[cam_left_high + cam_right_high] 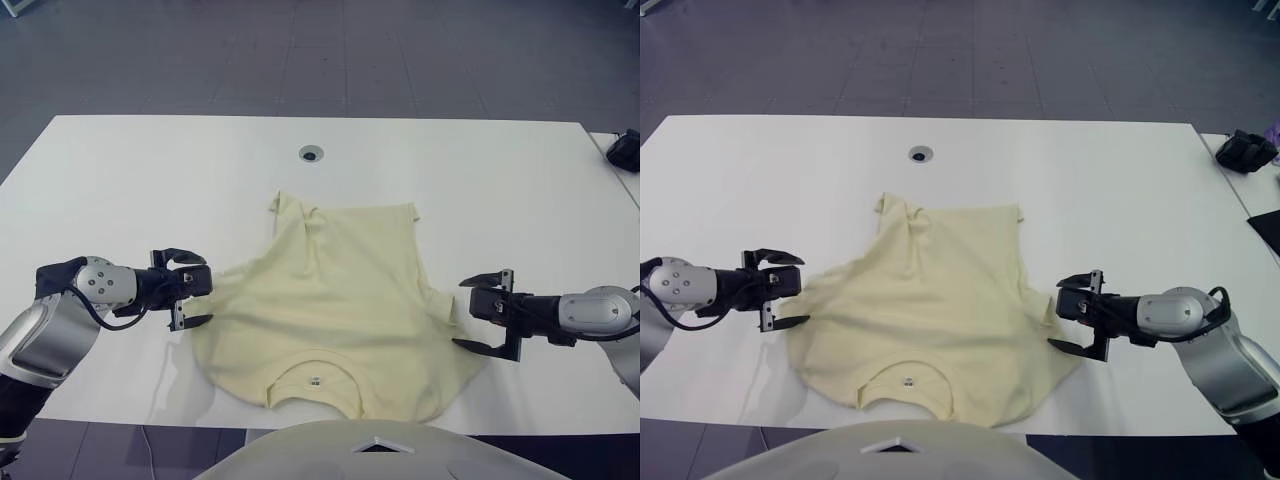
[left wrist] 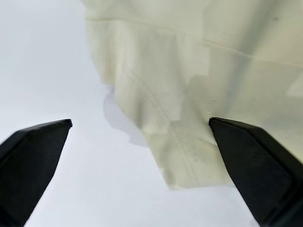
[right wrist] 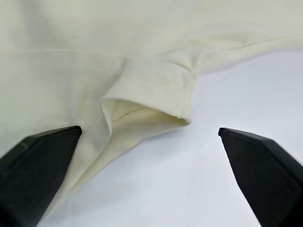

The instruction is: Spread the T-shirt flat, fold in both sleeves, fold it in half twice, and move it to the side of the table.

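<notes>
**Both grippers lined up on the sleeves, nothing grabbed yet**

So on the left, the left gripper point(image 1: 205, 291) sat low over the white rectangular table point(image 1: 150, 170) with its two black fingers spread wide, holding nothing. It was just beside the left sleeve point(image 2: 161, 132), which lay bunched and doubled on itself right at the gap between the fingers.

In the middle, the pale yellow cotton T-shirt point(image 1: 340, 310) lay near the table's front edge, collar towards the robot and hem pointing away. It was mostly opened out but rumpled, and the far left hem corner was crumpled up. Beyond it was a round grey cable port point(image 1: 311, 153), well apart from the cloth.

Over on the right, the right sleeve point(image 3: 147, 104) was tucked and curled, its cuff gaping open. The right gripper point(image 1: 462, 312) faced it, also released and empty.

My read: it was between spreading and sleeve-folding. The next move probably called for leaving the sleeves and moving both open grippers up to the far hem corners. The catch would be pinching just one layer, not the whole bunch.
</notes>
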Robot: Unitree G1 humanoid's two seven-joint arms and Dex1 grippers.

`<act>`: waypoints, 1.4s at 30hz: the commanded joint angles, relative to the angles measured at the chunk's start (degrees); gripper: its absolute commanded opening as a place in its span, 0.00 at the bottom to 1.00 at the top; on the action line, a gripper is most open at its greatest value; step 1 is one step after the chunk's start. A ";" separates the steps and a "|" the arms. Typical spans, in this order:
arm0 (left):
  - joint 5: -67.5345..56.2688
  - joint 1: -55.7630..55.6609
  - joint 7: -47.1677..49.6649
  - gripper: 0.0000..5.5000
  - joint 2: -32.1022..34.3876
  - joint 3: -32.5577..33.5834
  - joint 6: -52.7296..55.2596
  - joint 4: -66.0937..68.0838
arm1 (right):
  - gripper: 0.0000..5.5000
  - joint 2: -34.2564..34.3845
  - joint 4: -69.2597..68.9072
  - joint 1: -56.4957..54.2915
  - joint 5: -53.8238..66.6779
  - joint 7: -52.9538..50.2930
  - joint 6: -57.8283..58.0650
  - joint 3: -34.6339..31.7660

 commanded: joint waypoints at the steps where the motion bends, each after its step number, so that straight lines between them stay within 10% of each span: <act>1: -1.01 5.45 -2.19 0.98 2.73 0.98 4.21 -2.08 | 0.98 -1.77 -0.22 4.93 -0.19 2.04 3.43 0.57; 14: -12.52 -11.64 -3.97 0.98 -2.42 6.81 8.23 -2.43 | 0.98 2.62 2.06 -8.33 12.41 4.56 8.70 -9.42; 21: -6.08 -37.50 5.02 0.98 -20.59 -2.01 -1.05 32.37 | 0.98 14.67 27.70 -30.79 7.39 -1.19 4.67 -2.95; 27: -14.64 -49.44 9.51 0.98 -37.32 4.00 7.80 54.08 | 0.98 29.90 44.91 -45.24 13.25 -8.04 18.76 -5.43; 42: -8.06 -58.46 0.57 0.84 -43.18 -0.12 -2.12 82.77 | 0.86 34.72 63.33 -52.72 7.72 -0.58 16.31 1.46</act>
